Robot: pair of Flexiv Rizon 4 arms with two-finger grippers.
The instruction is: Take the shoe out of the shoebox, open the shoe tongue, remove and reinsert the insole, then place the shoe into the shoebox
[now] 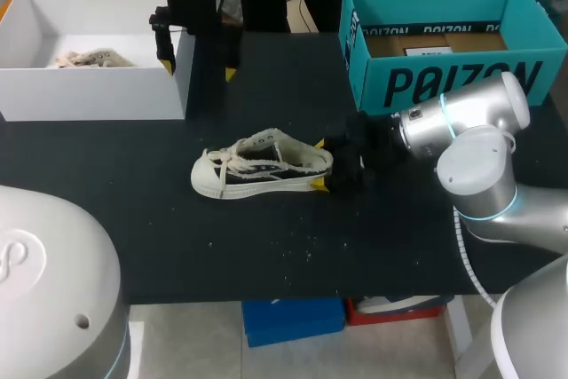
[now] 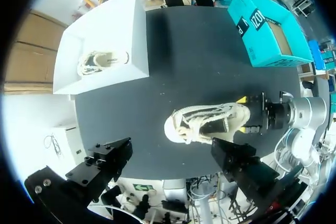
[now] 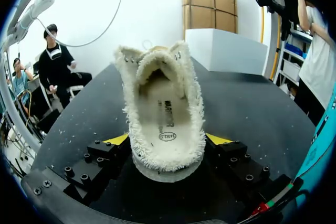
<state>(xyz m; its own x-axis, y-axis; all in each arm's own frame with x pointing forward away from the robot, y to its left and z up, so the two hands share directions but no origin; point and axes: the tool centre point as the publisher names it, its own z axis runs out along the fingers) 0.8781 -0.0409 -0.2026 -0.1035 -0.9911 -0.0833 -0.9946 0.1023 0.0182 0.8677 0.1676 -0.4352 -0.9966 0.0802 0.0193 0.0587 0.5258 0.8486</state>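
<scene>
Pinched in the right gripper (image 3: 168, 140), yellow tips either side of the heel: low cream-and-black frayed canvas shoe (image 1: 262, 166), mid-table, long axis left-to-right, toe left, opening towards the wrist. Far right, open teal cardboard shoebox (image 1: 444, 86). Far left, left gripper (image 2: 170, 153) spread wide, well apart.

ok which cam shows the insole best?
Right wrist view: it looks straight into the shoe opening, insole plainly exposed. Head view shows the shoe's side and only part of the inside; left wrist view sees it from above, laces toward the toe, only part of the inside in view.

Shoe (image 1: 262, 166) is cream and black, shoebox (image 1: 444, 86) teal.
</scene>
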